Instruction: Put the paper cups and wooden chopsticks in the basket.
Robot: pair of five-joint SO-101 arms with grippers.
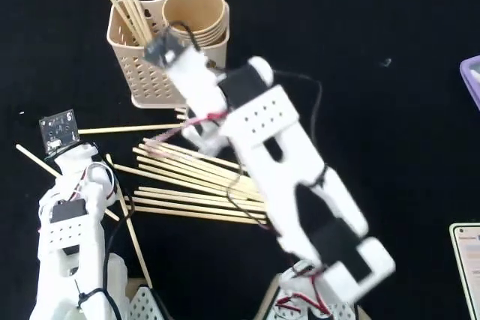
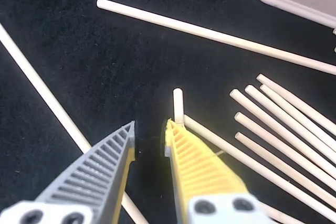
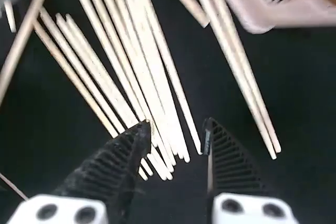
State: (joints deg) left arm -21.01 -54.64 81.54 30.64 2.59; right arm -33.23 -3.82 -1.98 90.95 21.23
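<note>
Paper cups (image 1: 196, 9) and several chopsticks (image 1: 131, 9) already stand in the basket (image 1: 150, 73), upper left. A loose chopstick pile (image 1: 195, 185) lies on the tabletop (image 1: 390, 148), centre-left. Left jaws slightly apart, right jaws wider; both empty.

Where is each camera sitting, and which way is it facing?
High view: fixed above, looking down on the black table, the basket holding paper cups, loose chopsticks, the left arm and the right arm.
Left wrist view: on the left arm's wrist, looking down past its slightly open left gripper at the table.
Right wrist view: on the right arm's wrist, looking down past its open right gripper at the chopstick pile.
Shared: both wrist views catch a basket corner and loose chopsticks.
</note>
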